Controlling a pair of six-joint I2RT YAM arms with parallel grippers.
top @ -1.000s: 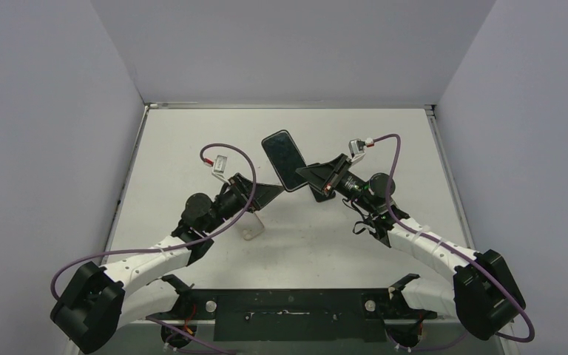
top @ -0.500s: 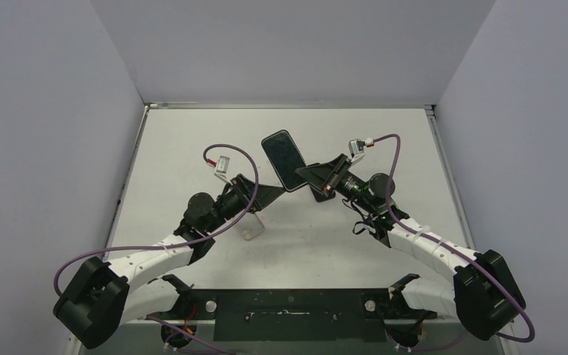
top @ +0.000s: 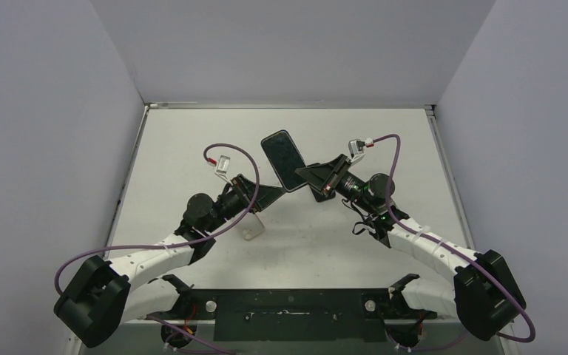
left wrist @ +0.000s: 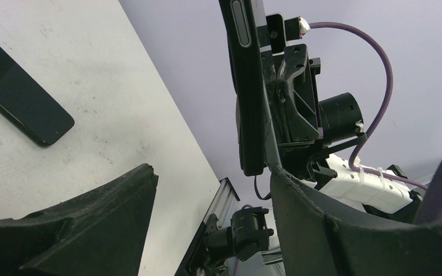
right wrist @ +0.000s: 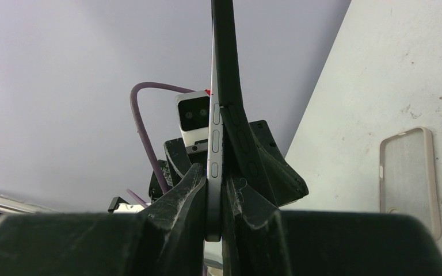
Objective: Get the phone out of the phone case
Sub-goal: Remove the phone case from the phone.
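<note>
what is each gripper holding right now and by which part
Right gripper clamps the black-cased silver phone by one end; left gripper is open, holding nothing.

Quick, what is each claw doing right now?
Left gripper: open, holding nothing.
Right gripper: closed on the phone.

Top external view fixed above and behind the arm bases, looking down over the whole tabletop [top: 185, 140], left wrist view low and close, facing right past the left tool [left wrist: 210, 172], right wrist view closest, edge-on along the raised phone [right wrist: 214, 144], shared by all three
</note>
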